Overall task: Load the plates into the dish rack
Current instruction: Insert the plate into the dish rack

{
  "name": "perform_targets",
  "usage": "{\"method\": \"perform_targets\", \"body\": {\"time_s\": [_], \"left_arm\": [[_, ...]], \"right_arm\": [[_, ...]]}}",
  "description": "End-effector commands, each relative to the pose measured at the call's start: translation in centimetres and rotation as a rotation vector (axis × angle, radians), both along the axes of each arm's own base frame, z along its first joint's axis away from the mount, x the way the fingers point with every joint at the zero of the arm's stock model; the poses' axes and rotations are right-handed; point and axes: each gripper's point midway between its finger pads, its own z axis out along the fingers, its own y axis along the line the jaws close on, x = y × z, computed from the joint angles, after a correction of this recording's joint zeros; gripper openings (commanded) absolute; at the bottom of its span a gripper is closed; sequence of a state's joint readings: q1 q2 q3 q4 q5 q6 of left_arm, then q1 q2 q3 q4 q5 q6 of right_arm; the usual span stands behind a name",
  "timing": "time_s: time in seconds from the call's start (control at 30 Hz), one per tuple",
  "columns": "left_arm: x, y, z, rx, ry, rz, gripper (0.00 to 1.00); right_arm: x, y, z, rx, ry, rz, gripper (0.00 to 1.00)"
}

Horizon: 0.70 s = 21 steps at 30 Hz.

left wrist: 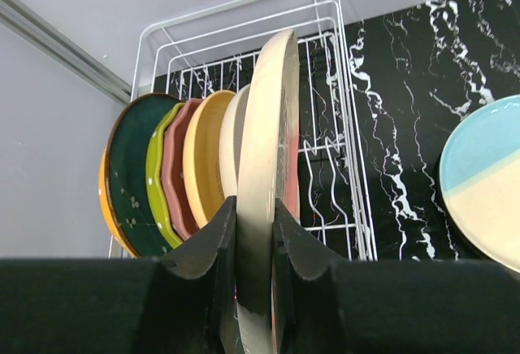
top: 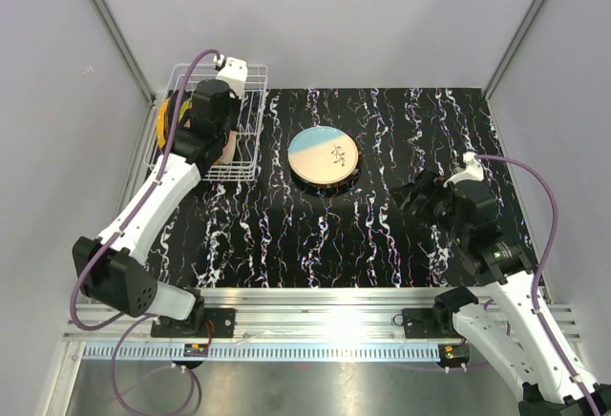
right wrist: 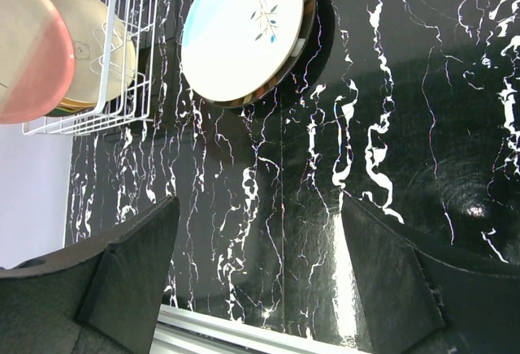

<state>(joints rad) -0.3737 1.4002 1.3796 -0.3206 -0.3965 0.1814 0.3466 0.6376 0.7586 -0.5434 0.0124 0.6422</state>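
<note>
Over the dish rack, left pincer tight on an upright cream-and-pink plate; right pincer agape, empty.

Shows the left arm reaching over the dish rack, a pink-edged plate peeking out beneath its wrist. Finds a blue-and-cream plate flat mid-mat, well apart from the right gripper.

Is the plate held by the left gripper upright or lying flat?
Upright: the cream-and-pink plate stands on edge, clamped in the left gripper, at the dish rack.
</note>
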Motion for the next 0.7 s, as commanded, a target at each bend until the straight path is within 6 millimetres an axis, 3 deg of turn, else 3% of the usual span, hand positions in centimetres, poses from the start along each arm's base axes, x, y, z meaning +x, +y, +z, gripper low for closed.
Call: {"method": "perform_targets", "body": {"time_s": [0.0, 0.27, 0.67], "left_arm": [[1.9, 0.1, 6.5, -0.042, -0.223, 0.024, 0.0], [3.4, -0.3, 4.4, -0.027, -0.196, 0.03, 0.0], [5.0, 0.8, 1.7, -0.026, -0.16, 0.079, 0.0]], "right_arm": [[0.9, 0.5, 0.8, -0.007, -0.05, 0.022, 0.88], [1.5, 1.0, 0.0, -0.015, -0.034, 0.048, 0.89], [2.1, 1.2, -1.6, -0.026, -0.005, 0.044, 0.89]]}}
